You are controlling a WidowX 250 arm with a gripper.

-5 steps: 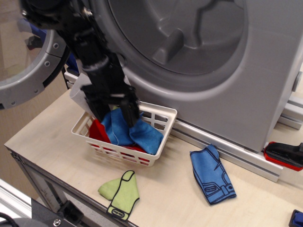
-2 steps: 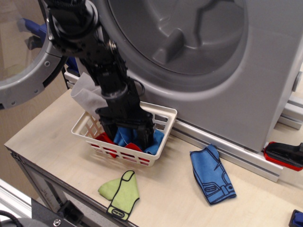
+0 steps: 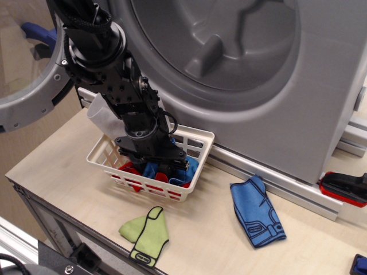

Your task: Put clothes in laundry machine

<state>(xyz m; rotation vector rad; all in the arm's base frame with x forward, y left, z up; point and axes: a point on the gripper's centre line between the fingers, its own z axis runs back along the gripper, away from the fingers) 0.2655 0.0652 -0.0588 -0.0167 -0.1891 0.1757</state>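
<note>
Black gripper (image 3: 157,167) plunged deep among bright blue cloth pieces (image 3: 186,166) and a red piece (image 3: 131,169) inside small white plastic lattice basket (image 3: 198,143), jaws hidden. Blue cloth (image 3: 256,212) flat on pale wooden counter (image 3: 57,154).

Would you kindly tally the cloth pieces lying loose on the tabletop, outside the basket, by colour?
Blue cloth piece with dark outline stitching: 1
Lime-green cloth piece with black edging: 1
Total: 2

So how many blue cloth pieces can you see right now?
2 visible: one in the white basket under the claw, showing at its right side, and one flat on the table right of the basket. The claw may hide more.
</note>
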